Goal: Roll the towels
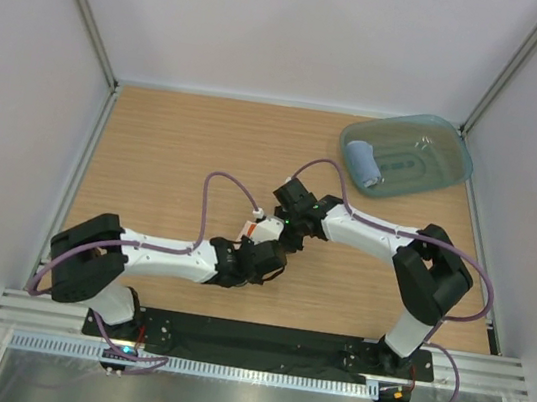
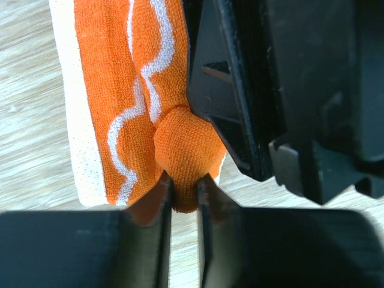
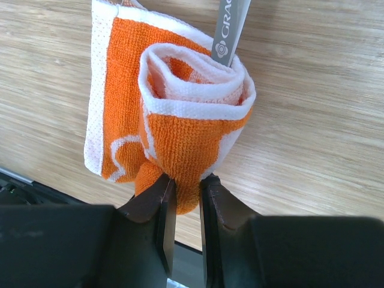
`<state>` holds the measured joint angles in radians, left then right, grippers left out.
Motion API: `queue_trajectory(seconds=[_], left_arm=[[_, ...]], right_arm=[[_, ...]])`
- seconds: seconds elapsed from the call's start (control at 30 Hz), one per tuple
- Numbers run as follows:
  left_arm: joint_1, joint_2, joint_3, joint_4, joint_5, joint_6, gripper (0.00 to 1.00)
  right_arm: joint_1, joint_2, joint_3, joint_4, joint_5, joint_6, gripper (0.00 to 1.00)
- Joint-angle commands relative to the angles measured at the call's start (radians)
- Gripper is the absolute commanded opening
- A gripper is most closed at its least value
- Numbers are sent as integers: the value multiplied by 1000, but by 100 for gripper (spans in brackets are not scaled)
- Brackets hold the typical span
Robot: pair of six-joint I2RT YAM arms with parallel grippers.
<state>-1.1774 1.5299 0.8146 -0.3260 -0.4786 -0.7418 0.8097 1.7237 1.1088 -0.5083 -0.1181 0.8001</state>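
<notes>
The white-and-orange towel (image 1: 256,229) is partly rolled up and resting on the table between my two grippers, mostly hidden by them in the top view. My left gripper (image 2: 185,187) is shut on an orange fold of the towel (image 2: 138,102). My right gripper (image 3: 186,183) is shut on the lower edge of the partly rolled towel (image 3: 192,120), whose spiral end and grey label (image 3: 228,30) face that camera. The right gripper's black body (image 2: 282,96) fills the right of the left wrist view. The light blue towel (image 1: 363,165) lies rolled in the teal tray (image 1: 452,158) at the far right.
The wooden table (image 1: 172,167) is walled by white panels on the left, the back and the right. A black base strip (image 1: 258,341) runs along the near edge under both arms. Purple cables loop over both arms.
</notes>
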Motion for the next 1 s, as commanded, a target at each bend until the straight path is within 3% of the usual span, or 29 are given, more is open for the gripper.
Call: queue_trajectory(seconds=[0.0,0.13,0.43,0.77,0.97], left_arm=[[-13,38,-2,4,9,48,9],[-13,13,-20,18,31,44,0],[-13,-89,-115,82,100,-5,0],[-13,-128,-141,87,106,-27,0],[-8,-169,-153,99,121,-45,0]], right_arm=[[26,-6,51,25,-68,-1,21],[25,-3,52,27,-63,1,26],[-24,34,134,-24,-52,-42,52],[-182,100,214,-67,-91,-108,53],[-267,54,212,-47,-95,-131,53]])
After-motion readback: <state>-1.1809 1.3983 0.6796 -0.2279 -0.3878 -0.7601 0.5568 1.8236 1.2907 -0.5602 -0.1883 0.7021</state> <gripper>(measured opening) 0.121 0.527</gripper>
